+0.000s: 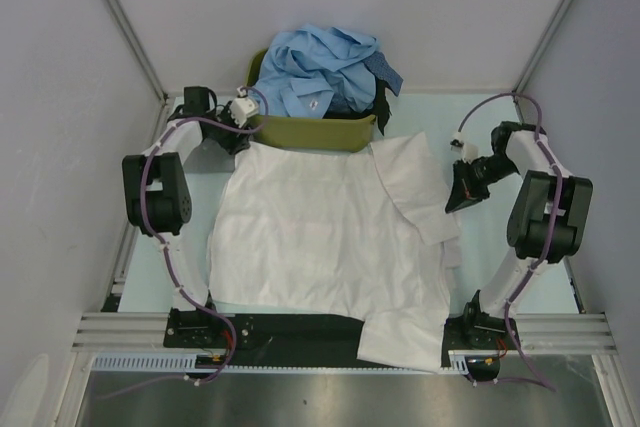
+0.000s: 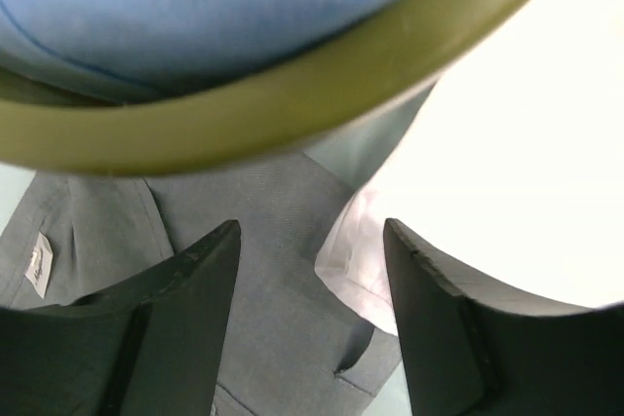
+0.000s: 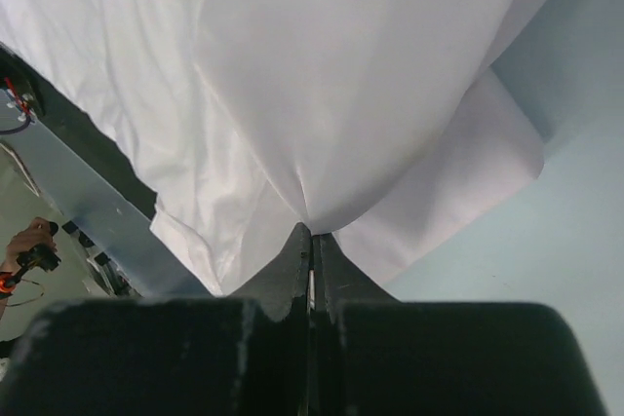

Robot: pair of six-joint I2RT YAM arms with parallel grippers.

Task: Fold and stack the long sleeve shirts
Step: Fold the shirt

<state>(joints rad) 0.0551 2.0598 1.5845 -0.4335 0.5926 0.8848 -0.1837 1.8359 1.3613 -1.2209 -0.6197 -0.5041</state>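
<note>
- Right gripper (image 3: 312,241): jaws clenched on a thin pinch of the white shirt (image 1: 320,237), at its sleeve edge on the right side of the table (image 3: 526,319).
- Left gripper (image 2: 312,233): jaws apart, holding nothing. It hovers by the near wall of the olive tub (image 1: 310,132), over a grey shirt (image 2: 244,231) and the white shirt's far corner.
- Location: the white shirt lies spread across the table centre, one part reaching over the near edge. Light blue shirts (image 1: 320,67) are heaped in the tub.
- Risk one: the pinch looks shallow, taken at a single fold. I judge that a quick pull could slip the cloth free.
- Risk two: if I closed the left jaws here, they could take grey and white cloth together and drag the wrong garment.
- Risk three: the tub rim sits close above the left fingers, so a careless lift could catch it and shift the tub.
- Materials: the shirts are thin, limp woven cloth that creases softly. The tub is smooth rigid plastic with a rounded rim. The table is smooth and pale.
</note>
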